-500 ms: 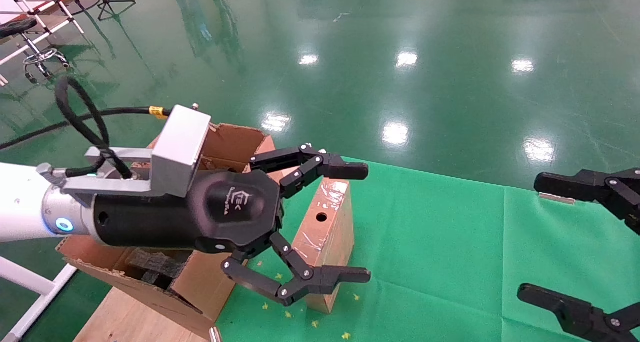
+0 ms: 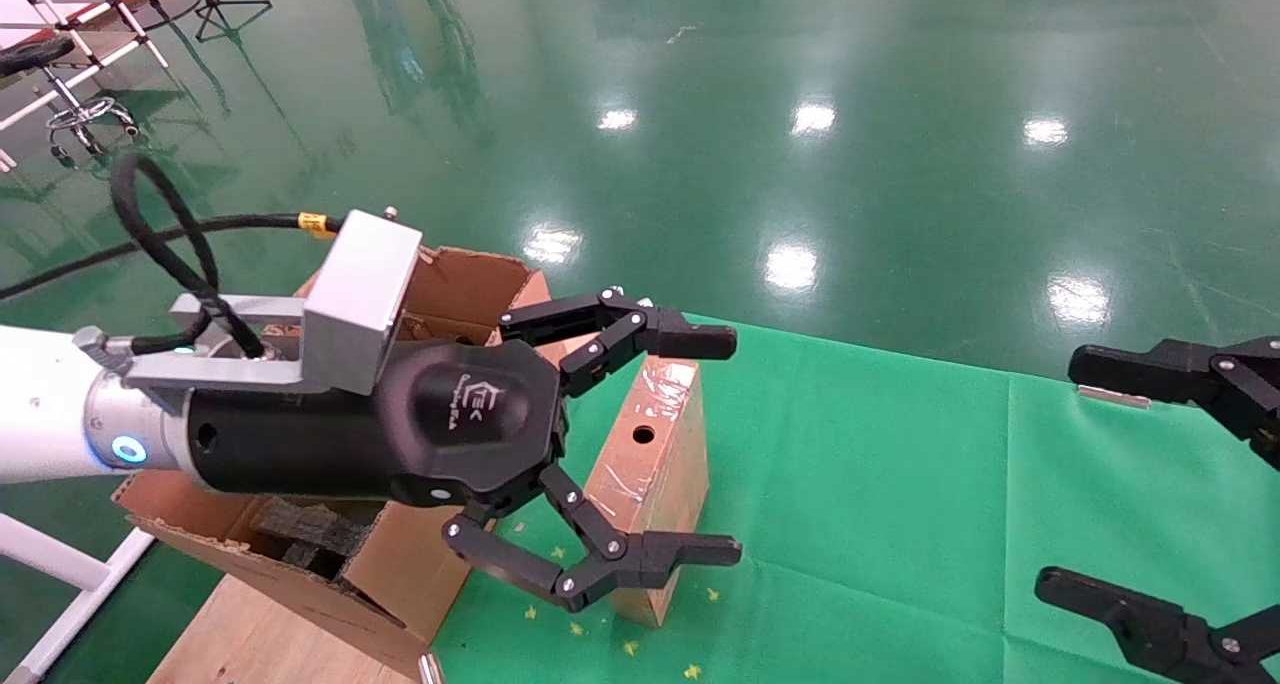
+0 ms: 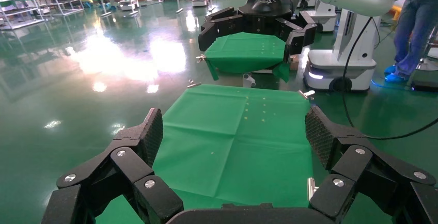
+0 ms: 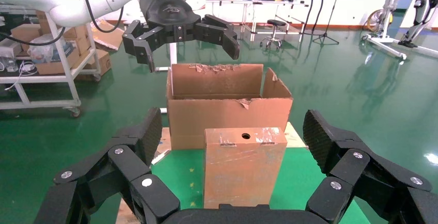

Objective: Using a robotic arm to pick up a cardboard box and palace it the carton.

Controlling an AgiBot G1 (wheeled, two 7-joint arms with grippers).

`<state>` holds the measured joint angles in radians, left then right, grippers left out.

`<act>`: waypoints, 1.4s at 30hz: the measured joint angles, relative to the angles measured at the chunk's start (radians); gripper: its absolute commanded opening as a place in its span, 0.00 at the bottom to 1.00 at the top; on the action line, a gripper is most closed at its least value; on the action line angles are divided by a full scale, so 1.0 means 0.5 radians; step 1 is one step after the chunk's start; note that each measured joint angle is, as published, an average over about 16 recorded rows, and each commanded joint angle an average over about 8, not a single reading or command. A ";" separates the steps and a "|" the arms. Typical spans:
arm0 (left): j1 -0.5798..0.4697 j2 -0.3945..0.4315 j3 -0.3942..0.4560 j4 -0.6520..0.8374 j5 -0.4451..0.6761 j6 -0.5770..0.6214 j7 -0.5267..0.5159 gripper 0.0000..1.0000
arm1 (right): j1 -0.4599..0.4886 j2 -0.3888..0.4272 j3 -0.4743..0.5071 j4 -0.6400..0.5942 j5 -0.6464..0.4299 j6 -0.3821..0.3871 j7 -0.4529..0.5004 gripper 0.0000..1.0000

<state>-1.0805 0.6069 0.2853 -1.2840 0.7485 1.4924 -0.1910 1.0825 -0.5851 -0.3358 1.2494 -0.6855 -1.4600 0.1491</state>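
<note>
Tabletop [image 2: 900,484], green-covered, carries both cardboard items. The carton [image 2: 330,564] sits at its left edge, flaps ragged, black foam visible inside. You have little margin there: a hard nudge from the arm above it could shove it toward the edge.

The robotic arm [image 2: 40,404] reaches across over the carton. If you lower it without moving further right, the wrist body is likely to hit the carton's torn flaps before the fingers reach anything.

The cardboard box [image 2: 655,464] stands on end on the tabletop, just beside the carton, hole side facing up-front, nothing gripping it. It is tall and slim, so one finger arriving first could tip it. Its taped faces look glossy; a light squeeze may slip.

Left end effector [image 2: 735,444] is released, jaws spread wide, straddling the box line but above it, not touching as far as the head view shows.

Right end effector [image 2: 1060,474] is parked at the tabletop's right side, also released, well apart from the box.
</note>
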 measured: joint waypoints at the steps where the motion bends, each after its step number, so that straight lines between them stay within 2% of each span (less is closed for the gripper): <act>1: -0.006 -0.003 0.005 -0.003 0.015 -0.002 -0.004 1.00 | 0.000 0.000 0.000 0.000 0.000 0.000 0.000 0.67; 5: -0.052 -0.013 0.038 -0.018 0.111 -0.014 -0.027 1.00 | 0.000 0.000 0.000 0.000 0.000 0.000 0.000 0.17; 6: -0.071 -0.015 0.051 -0.022 0.146 -0.015 -0.036 1.00 | 0.000 0.000 0.000 0.000 0.000 0.000 0.000 0.08; 7: -0.088 -0.017 0.064 -0.027 0.180 -0.015 -0.044 1.00 | 0.000 0.000 0.000 0.000 0.000 0.000 0.000 0.02; 8: -0.108 -0.020 0.078 -0.032 0.214 -0.017 -0.055 1.00 | 0.000 0.000 0.000 0.000 0.000 0.000 0.000 0.00; 20: -0.366 -0.020 0.248 -0.085 0.634 -0.018 -0.182 1.00 | 0.000 0.000 0.000 0.000 0.001 0.001 0.000 0.00; 26: -0.509 0.021 0.346 -0.106 0.902 -0.053 -0.385 1.00 | 0.000 0.000 0.000 -0.001 0.001 0.001 0.000 0.00; 31: -0.696 0.086 0.471 -0.121 1.233 -0.062 -0.741 1.00 | 0.000 0.000 0.000 -0.001 0.001 0.001 0.000 0.00; 37: -0.941 0.212 0.644 -0.115 1.636 -0.012 -1.339 1.00 | 0.000 0.000 0.000 -0.001 0.001 0.001 0.000 0.00; 42: -1.084 0.326 0.768 -0.095 1.863 0.060 -1.815 1.00 | 0.000 0.000 0.000 -0.001 0.001 0.001 0.000 0.00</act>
<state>-1.6224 0.7700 0.6693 -1.3314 1.6799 1.5225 -1.0983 1.0823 -0.5849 -0.3360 1.2490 -0.6851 -1.4595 0.1489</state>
